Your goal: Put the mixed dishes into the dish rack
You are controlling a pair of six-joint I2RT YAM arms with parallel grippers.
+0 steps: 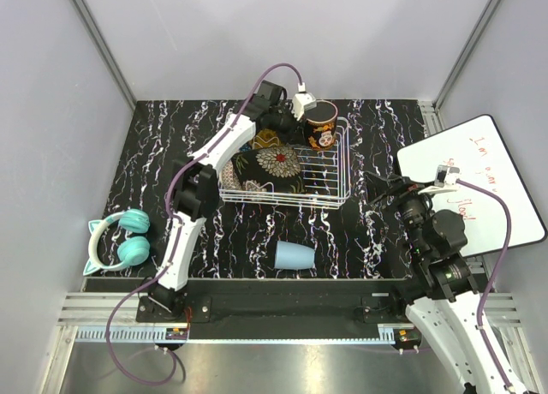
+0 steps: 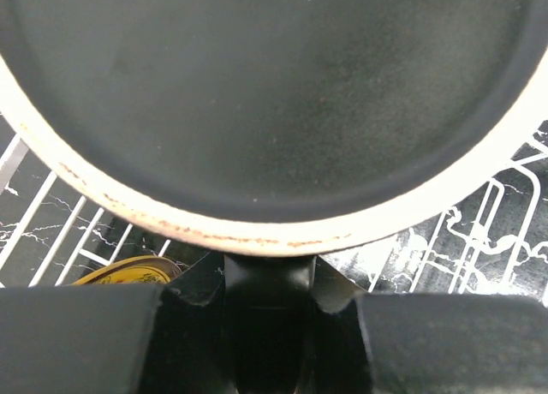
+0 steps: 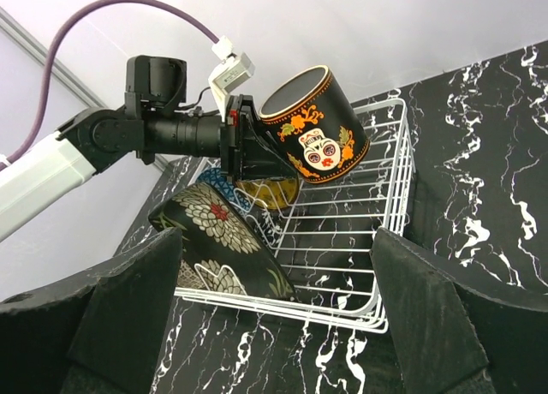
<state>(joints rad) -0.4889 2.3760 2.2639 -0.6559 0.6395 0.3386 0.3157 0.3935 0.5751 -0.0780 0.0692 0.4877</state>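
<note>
While the left arm (image 1: 224,146) stretches to the far side of the rack (image 1: 344,173), the left gripper (image 1: 300,120) clamps a tilted mug (image 1: 323,125) above it; the right gripper (image 1: 391,191) hovers at the right, jaws apart.

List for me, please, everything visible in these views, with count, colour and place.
dish rack: one, white wire, table centre
floral plate: one, black, in rack
round plate: one, yellow, in rack
patterned dish: one, blue, in rack, mostly hidden
mug: one, black and orange, tilted above rack
cup: one, light blue, lying on table
headphones: one pair, teal, table's left edge
whiteboard: one, white, right side
left gripper: one, black, gripping the mug
right gripper: one, black, open, right of rack
</note>
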